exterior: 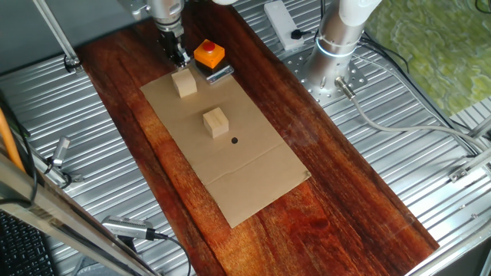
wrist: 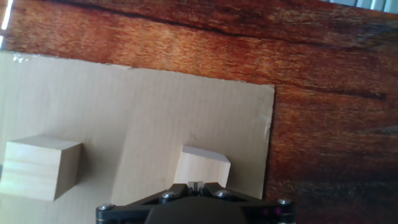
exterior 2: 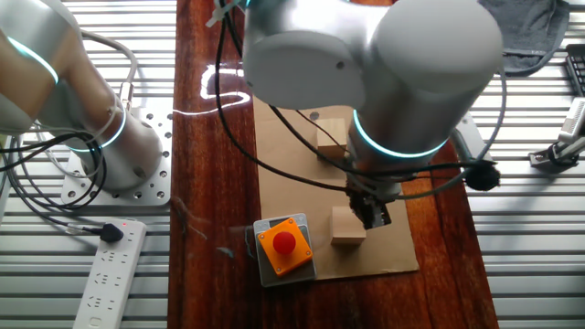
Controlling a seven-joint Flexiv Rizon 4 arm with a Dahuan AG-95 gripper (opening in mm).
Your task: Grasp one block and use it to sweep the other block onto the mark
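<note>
Two plain wooden blocks lie on a cardboard sheet [exterior: 253, 180]. The near block [exterior: 184, 83] sits just below my gripper [exterior: 178, 55]; it also shows in the other fixed view [exterior 2: 347, 226] and in the hand view [wrist: 202, 167]. The second block [exterior: 215, 121] lies farther along the sheet, also seen in the other fixed view [exterior 2: 331, 137] and the hand view [wrist: 40, 167]. The mark [exterior: 234, 140], a tiny black dot, lies just beyond the second block. My gripper [wrist: 196, 185] is shut and empty, its tips just behind the near block. The mark is hidden in the other views.
An orange box with a red button [exterior: 209, 54] stands right beside the gripper and the near block, on a grey plate. The sheet lies on a dark wooden board [exterior: 345, 192]. The arm's base [exterior: 337, 46] stands to the right. Ribbed metal table lies on both sides.
</note>
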